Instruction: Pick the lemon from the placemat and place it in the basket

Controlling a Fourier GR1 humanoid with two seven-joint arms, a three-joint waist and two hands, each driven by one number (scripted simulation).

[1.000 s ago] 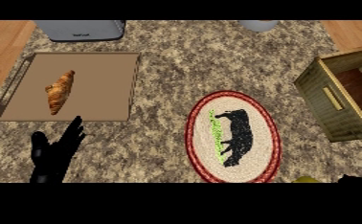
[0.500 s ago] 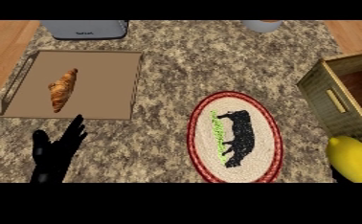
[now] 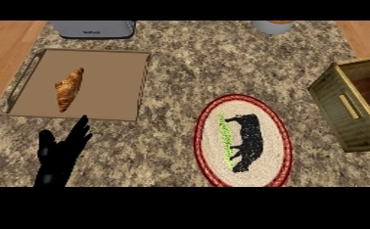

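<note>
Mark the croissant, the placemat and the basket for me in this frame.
croissant [image 3: 69, 89], head view, on its middle.
placemat [image 3: 276, 142], head view, on the cream weave right of the cow picture.
basket [image 3: 332, 103], head view, on its outer wall.

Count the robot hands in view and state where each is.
1. The left robot hand rests open at the lower left, below the tray. The right one is not in view.

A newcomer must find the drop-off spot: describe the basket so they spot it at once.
On the speckled counter, go to the right edge, beyond the oval red-rimmed placemat. The basket stands there, partly cut off by the view. It is the only tall-walled wooden box; the tray at left is flat and shallow.
</note>
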